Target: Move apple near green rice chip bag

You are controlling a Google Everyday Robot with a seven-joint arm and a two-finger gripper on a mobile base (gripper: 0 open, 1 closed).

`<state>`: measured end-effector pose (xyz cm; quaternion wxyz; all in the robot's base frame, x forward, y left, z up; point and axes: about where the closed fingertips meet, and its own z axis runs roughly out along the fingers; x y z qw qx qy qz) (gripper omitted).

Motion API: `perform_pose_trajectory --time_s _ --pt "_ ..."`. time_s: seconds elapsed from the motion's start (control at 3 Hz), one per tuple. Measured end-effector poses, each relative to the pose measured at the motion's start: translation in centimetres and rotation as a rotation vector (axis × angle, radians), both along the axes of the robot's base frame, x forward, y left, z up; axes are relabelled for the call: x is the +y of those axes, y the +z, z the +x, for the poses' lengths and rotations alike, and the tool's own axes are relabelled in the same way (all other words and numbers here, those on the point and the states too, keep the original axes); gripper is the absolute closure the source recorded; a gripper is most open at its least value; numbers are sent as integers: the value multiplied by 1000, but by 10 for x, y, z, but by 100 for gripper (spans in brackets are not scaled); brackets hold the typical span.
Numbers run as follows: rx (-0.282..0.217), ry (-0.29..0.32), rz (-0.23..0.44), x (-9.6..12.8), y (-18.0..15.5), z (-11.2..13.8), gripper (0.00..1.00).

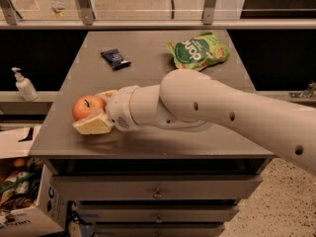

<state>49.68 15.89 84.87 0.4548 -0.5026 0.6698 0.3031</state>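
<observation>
The apple [87, 106], red-orange with a short dark stem, is at the front left of the grey tabletop [148, 73]. My gripper [90, 111] is shut on the apple, with one pale finger [94, 125] on its near side and the other behind it. I cannot tell whether the apple rests on the top or is just above it. The green rice chip bag [198, 51] lies at the back right of the tabletop, well away from the apple. My thick white arm [222, 112] reaches in from the right across the front of the table.
A small dark blue packet [115, 58] lies at the back left of the top. A soap pump bottle [23, 85] stands on a ledge to the left. An open cardboard box [22, 201] of items sits on the floor at the lower left. Drawers [158, 191] are under the top.
</observation>
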Motion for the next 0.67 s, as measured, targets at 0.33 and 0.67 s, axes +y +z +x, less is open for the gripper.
perform_pose_trajectory --time_s 0.33,0.67 --pt "-11 -72 -49 -46 7 23 100" --pt "-5 -149 -131 -108 2 40 100"
